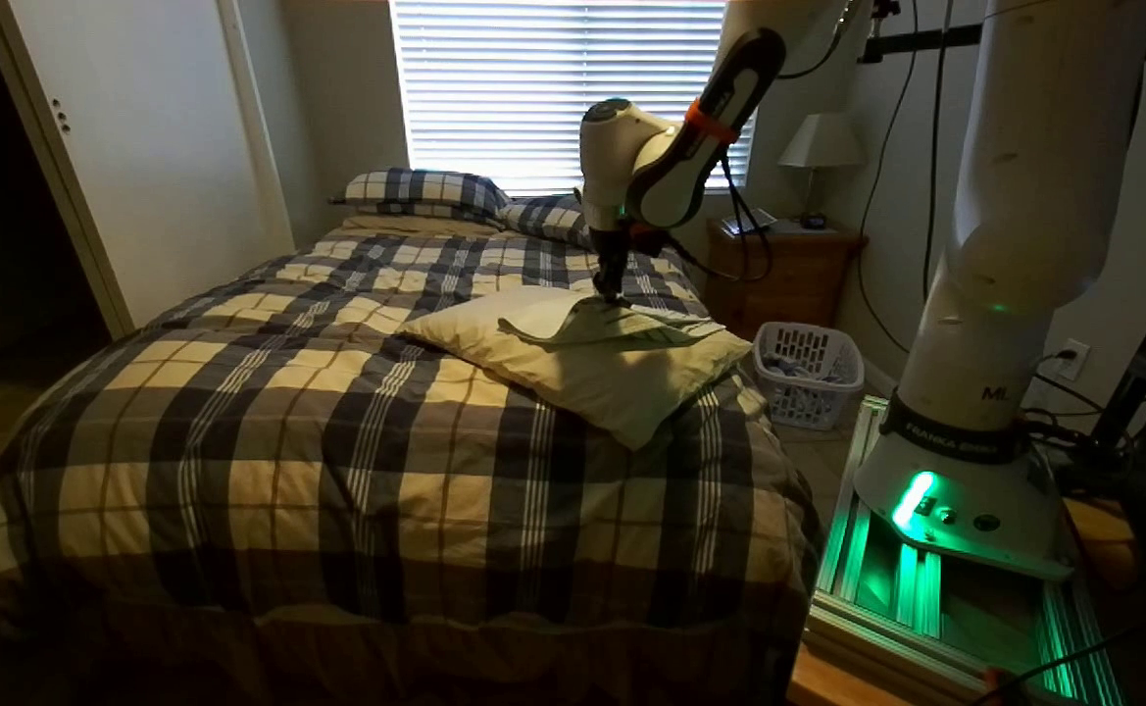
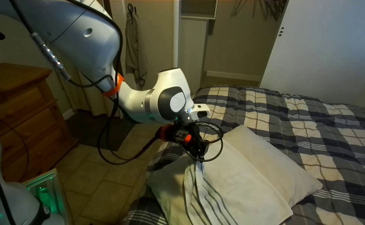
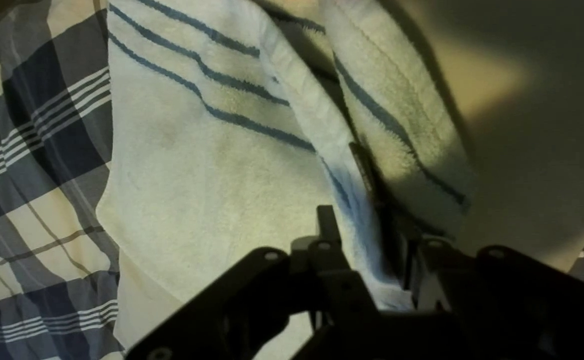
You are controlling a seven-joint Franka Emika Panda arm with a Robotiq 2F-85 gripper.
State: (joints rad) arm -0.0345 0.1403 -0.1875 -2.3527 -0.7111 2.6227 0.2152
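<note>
A white towel with blue-grey stripes (image 3: 197, 170) lies across a pale pillow (image 1: 622, 392), which rests on the bed. In both exterior views my gripper (image 2: 199, 158) points down at the towel, whose cloth rises in folds to the fingertips. From the wrist view, the gripper (image 3: 369, 250) has its jaws part-way apart, with a gap showing between the fingers (image 3: 328, 225). One raised fold of towel runs through that gap, close to both sides. Shadow hides whether the far finger touches it. Pillow fabric (image 3: 531, 200) shows beyond the towel on the right.
A plaid bedspread (image 1: 357, 422) covers the bed, with plaid pillows (image 1: 425, 191) at its head. A white laundry basket (image 1: 810, 378), a wooden nightstand (image 1: 788, 275) and a lamp (image 1: 821, 142) stand beside it. Loose cable (image 2: 116, 161) loops under the arm. A wooden dresser (image 2: 26, 125) stands behind.
</note>
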